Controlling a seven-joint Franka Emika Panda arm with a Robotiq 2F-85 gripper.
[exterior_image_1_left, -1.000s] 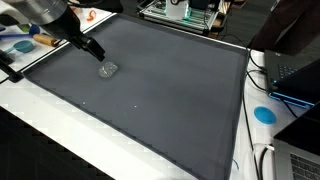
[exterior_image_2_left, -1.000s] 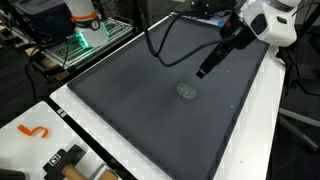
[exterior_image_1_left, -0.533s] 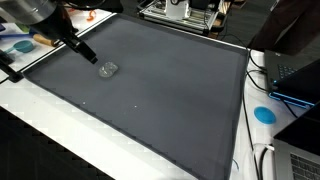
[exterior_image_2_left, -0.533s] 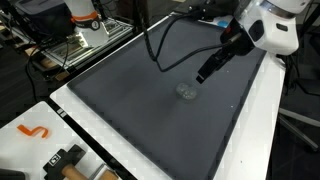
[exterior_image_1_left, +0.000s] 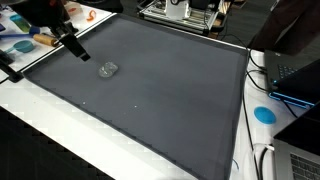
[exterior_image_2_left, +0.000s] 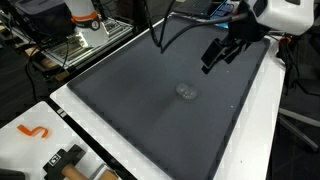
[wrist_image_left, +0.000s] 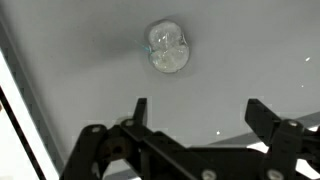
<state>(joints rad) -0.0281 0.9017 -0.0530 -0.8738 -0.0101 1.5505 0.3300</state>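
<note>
On the dark grey mat, in from the edge nearest the arm and well clear of the opposite edge and the corners, lies a small clear lump. It is see-through and glinting, with a smooth, two-lobed outline in the wrist view. Whether it is glass or plastic is too fine to tell. Nothing else rests on the mat close to it.

Above the mat and toward that same edge hovers the gripper, apart from the lump and touching nothing. In the wrist view its two fingers stand wide apart with only bare mat between them, and the lump sits beyond the fingertips, slightly off-centre.

Judging by its size, the lump is probably very light, and it may be slippery on its glossy faces. It could skid on the mat if nudged from one side. If it is plastic it would give under pressure; if glass, it is brittle. Its narrower middle, pinched evenly across opposite sides, looks the surest place to hold.
</note>
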